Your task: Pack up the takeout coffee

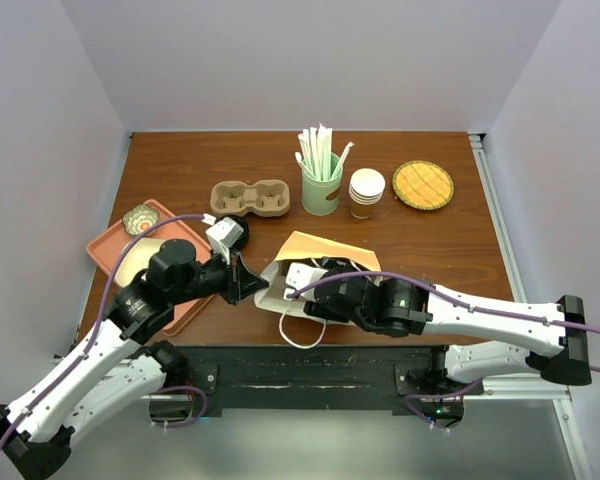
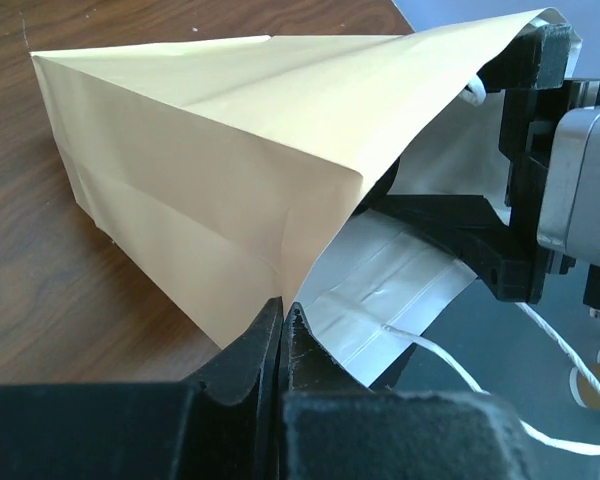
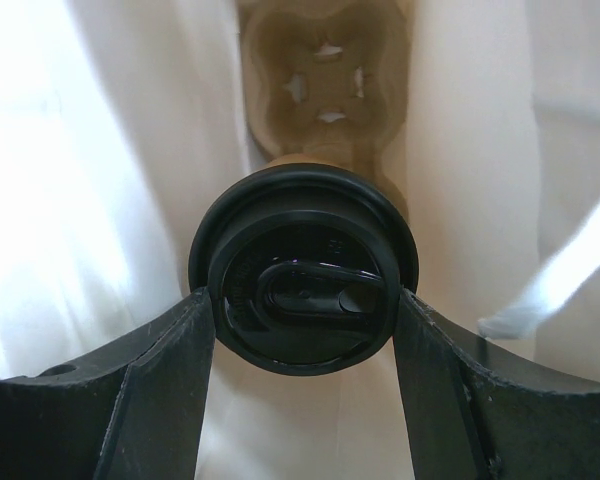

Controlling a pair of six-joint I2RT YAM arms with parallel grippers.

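The left gripper (image 2: pixel 283 312) pinches the bag (image 2: pixel 200 160) at its rim; the right gripper (image 3: pixel 302 302) grasps the coffee (image 3: pixel 300 250) inside. Next, probably seat it deeper, then release.

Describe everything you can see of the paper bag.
The paper bag is tan outside and white inside, with white string handles. It is held up at a tilt over the wooden table, mouth toward the arms. The left hand is shut on the mouth's edge; the right hand reaches inside, gripping the black-lidded coffee cup.
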